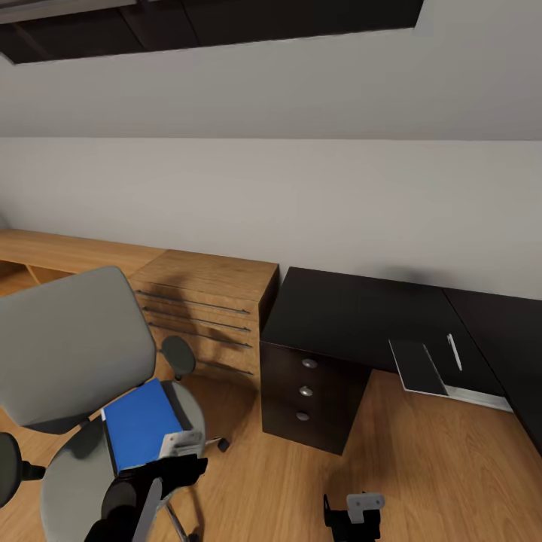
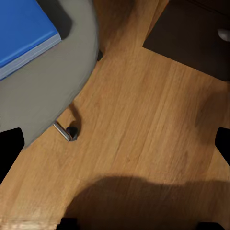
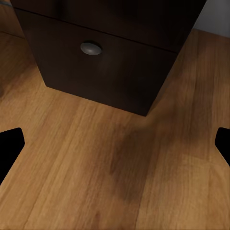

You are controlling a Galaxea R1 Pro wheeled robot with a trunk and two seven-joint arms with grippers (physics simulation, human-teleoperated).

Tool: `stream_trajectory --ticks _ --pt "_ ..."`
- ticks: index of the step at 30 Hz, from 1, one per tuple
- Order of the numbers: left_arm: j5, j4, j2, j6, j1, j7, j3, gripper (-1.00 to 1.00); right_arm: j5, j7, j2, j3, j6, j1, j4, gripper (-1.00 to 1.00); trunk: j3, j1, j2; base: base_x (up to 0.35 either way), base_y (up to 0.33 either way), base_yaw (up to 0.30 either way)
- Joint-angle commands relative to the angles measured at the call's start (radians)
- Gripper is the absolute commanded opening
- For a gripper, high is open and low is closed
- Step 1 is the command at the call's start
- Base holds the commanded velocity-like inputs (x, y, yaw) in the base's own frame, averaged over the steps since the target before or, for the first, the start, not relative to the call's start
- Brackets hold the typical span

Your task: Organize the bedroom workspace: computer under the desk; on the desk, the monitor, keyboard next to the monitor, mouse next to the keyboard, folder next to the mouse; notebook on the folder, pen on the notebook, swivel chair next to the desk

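folder: one flat bright-blue rectangular folder point(image 1: 139, 423) with a white page edge lies on the grey padded seat of the swivel chair point(image 1: 64, 348), beside the light-wood dresser point(image 1: 207, 305).
handling: likely light, thin and fairly stiff, perhaps slippery; the edge nearest the seat rim looks the best place to pinch.
left gripper point(image 2: 115, 143): hovers over the wooden floor point(image 2: 143, 134) just beside the seat, jaws spread wide, holding nothing.
right gripper point(image 3: 115, 143): low, facing the dark drawer unit point(image 3: 103, 62), jaws wide, empty.
desk point(image 1: 354, 312): black-topped; carries one grey notebook point(image 1: 418, 366) and one light pen point(image 1: 455, 351), close together.
count: three round drawer knobs.
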Motion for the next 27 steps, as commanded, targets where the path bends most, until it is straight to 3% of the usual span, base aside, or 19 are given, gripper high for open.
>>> stream_trajectory --ticks 1,3,6,11,15,27 --pt "0.003 -0.003 -0.001 0.038 -0.021 0.004 0.001 1.0 -0.003 -0.005 0.0 0.009 -0.002 -0.001 0.002 1.0 -0.001 0.0 -0.001 0.0 0.0 0.022" --pt "0.003 -0.006 0.002 0.094 -0.072 0.004 0.002 1.0 -0.003 -0.005 -0.001 0.009 -0.003 0.0 0.002 1.0 -0.001 0.0 -0.001 0.0 0.0 0.014" --pt "0.002 -0.007 0.007 0.124 -0.114 0.003 0.002 1.0 -0.002 -0.003 -0.007 0.01 -0.003 0.0 0.002 1.0 -0.001 0.0 -0.001 0.0 0.0 0.007" --pt "0.001 -0.035 -0.021 0.132 -0.086 0.004 -0.007 1.0 0.012 -0.01 0.022 0.026 -0.015 0.01 0.0 1.0 -0.001 0.0 -0.001 0.0 0.0 0.0" --pt "0.001 -0.057 -0.044 0.133 -0.063 0.005 -0.01 1.0 0.007 -0.014 0.021 0.027 -0.024 0.014 0.003 1.0 -0.001 0.0 -0.001 0.0 0.0 0.0" --pt "0.001 -0.057 -0.04 0.133 -0.008 0.006 -0.011 1.0 0.005 -0.016 0.018 0.029 -0.03 0.02 0.0 1.0 -0.001 0.0 -0.001 0.0 0.0 0.002"
